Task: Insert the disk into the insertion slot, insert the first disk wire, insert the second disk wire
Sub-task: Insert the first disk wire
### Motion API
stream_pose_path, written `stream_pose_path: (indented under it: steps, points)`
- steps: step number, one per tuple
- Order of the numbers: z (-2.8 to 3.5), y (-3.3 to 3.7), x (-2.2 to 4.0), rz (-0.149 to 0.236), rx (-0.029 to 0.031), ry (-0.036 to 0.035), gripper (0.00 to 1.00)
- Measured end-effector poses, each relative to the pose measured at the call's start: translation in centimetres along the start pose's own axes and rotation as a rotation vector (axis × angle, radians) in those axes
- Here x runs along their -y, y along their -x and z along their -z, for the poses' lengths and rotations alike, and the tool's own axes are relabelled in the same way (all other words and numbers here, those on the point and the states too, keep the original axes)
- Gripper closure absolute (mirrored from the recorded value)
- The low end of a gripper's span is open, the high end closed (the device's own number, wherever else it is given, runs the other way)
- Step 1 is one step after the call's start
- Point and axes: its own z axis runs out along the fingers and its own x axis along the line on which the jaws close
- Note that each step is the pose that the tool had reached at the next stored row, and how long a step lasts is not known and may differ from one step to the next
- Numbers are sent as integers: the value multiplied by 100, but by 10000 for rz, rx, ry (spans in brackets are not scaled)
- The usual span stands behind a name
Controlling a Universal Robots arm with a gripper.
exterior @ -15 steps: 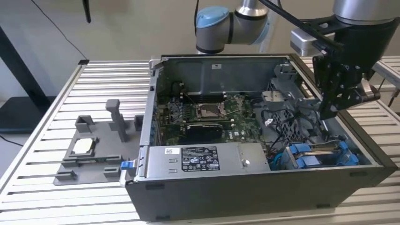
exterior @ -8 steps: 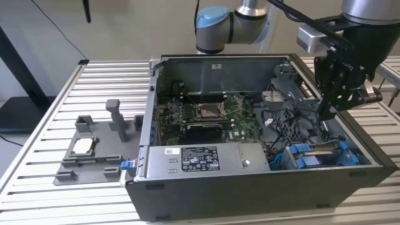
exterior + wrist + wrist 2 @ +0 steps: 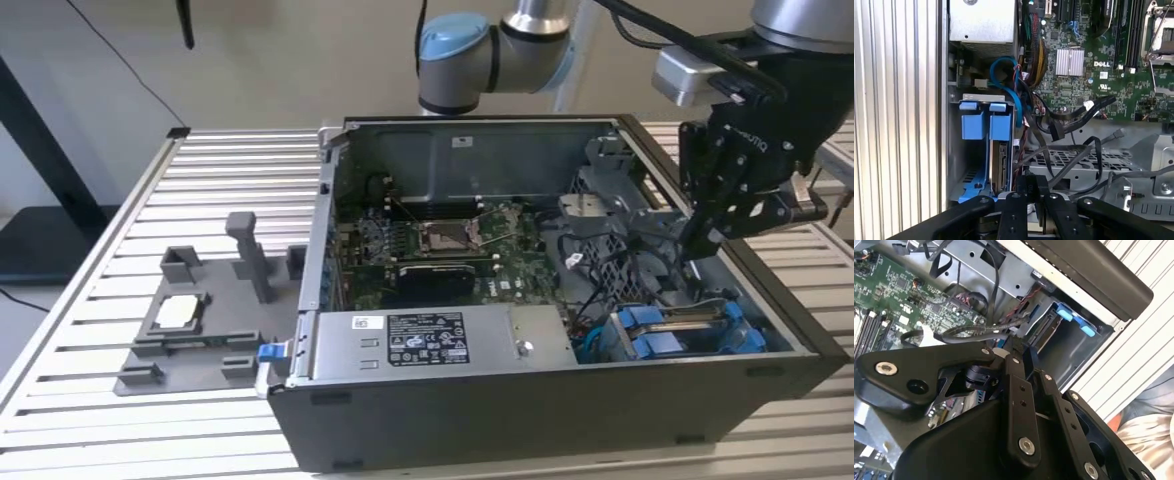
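One disk (image 3: 999,170) sits down inside the insertion slot (image 3: 954,160), its blue tabs (image 3: 985,125) at the slot's mouth, so the wire work looks to be the step in hand. Done well, it needs the plug held square to the disk's edge, and the loose black wire (image 3: 1074,122) beside the slot kept from snagging. The arm (image 3: 467,50) reaches steeply down into the case (image 3: 534,400). Its gripper (image 3: 1036,189) is just beside the slot, with fingers (image 3: 1031,197) drawn together; whether they pinch a wire I cannot tell.
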Motion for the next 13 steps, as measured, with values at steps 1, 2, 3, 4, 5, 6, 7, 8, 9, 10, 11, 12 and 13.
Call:
stream_pose_path:
  steps: [1,2,3,4,5,6,7,8,9,10,11,12,13]
  points:
    - [-1,-3,19,0,5,25,81]
    - [-2,-9,35,1,11,47,81]
    - [-3,-15,48,1,12,82,81]
    - [-5,-20,57,2,14,125,81]
    - [-8,-24,65,2,17,182,81]
    - [-10,-29,70,3,19,265,81]
    - [-12,-33,76,4,21,365,81]
    - [-15,-36,80,5,24,452,81]
    - [-18,-40,85,3,25,530,81]
    - [-24,-44,88,-5,27,575,81]
    - [-31,-47,91,-14,30,603,81]
    - [-39,-51,94,-26,29,623,81]
    - [-48,-55,97,-39,28,640,81]
